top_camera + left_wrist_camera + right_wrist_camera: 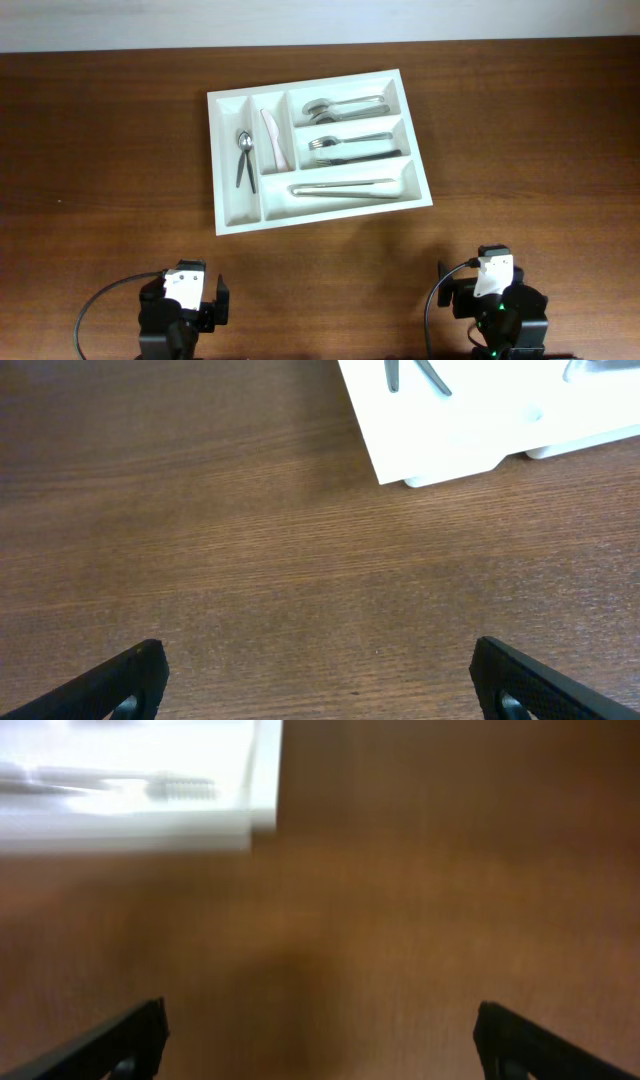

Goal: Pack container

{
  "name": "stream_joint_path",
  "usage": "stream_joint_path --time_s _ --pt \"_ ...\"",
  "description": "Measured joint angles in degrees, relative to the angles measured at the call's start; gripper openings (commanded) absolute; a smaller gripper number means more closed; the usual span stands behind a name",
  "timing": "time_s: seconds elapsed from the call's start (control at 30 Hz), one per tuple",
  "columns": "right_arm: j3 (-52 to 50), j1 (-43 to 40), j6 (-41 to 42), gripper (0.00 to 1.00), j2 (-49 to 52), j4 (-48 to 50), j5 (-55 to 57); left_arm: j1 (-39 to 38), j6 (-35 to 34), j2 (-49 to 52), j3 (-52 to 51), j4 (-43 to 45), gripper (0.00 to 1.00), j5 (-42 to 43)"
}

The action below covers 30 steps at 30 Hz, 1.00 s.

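Wooden table [100, 150]; cutlery tray [238, 210] ahead, long axis crosswise, nearer left gripper [320, 670] than right gripper [320, 1030]; both spread wide, empty.

Container [217, 170] mid-table, open tabletop [100, 150] all round it, well apart from left pincer [315, 660] and right pincer [318, 1015]

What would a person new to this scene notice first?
The white tray in the middle of the wooden table stands out, with metal cutlery sorted into its compartments. At the near edge, the left end effector and the right end effector are open and empty.
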Motion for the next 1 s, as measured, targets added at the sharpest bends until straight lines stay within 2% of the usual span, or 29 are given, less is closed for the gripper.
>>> stream_joint_path --time_s 0.73,1.0 --pt "0.1 -1.1 -1.6 0.99 -0.1 -0.4 1.9 0.0 0.0 0.0 0.0 0.0 0.99 0.0" --pt "0.1 -1.1 -1.6 0.99 3.5 -0.4 1.9 0.0 0.0 0.0 0.0 0.0 0.99 0.0"
